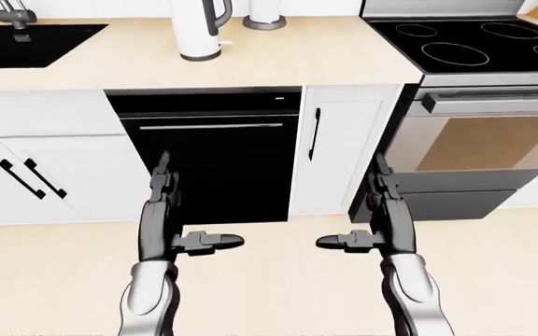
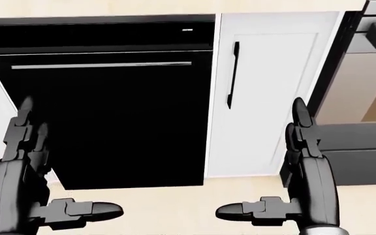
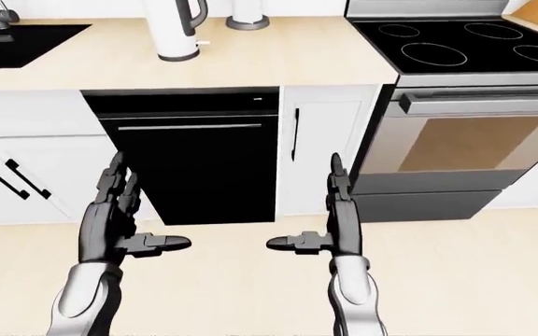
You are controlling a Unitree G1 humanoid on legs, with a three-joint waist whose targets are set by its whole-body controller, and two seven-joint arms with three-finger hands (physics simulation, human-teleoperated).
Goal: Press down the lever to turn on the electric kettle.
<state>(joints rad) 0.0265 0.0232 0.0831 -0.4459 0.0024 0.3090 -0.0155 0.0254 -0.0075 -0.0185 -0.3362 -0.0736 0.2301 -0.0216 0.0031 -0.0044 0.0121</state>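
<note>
The white electric kettle (image 1: 199, 29) with a grey handle stands on the beige counter (image 1: 278, 63) at the top of the left-eye view; its top is cut off and I cannot make out its lever. My left hand (image 1: 168, 210) and right hand (image 1: 379, 210) are both open, fingers pointing up and thumbs turned inward. They are held up in front of the black dishwasher (image 1: 213, 157), far from the kettle. Neither hand holds anything.
A black sink (image 1: 35, 45) with a faucet is at the top left. A black cooktop (image 1: 475, 42) over a steel oven (image 1: 479, 150) is at the right. A grey-based item (image 1: 264, 17) stands right of the kettle. White cabinets (image 1: 40, 164) flank the dishwasher.
</note>
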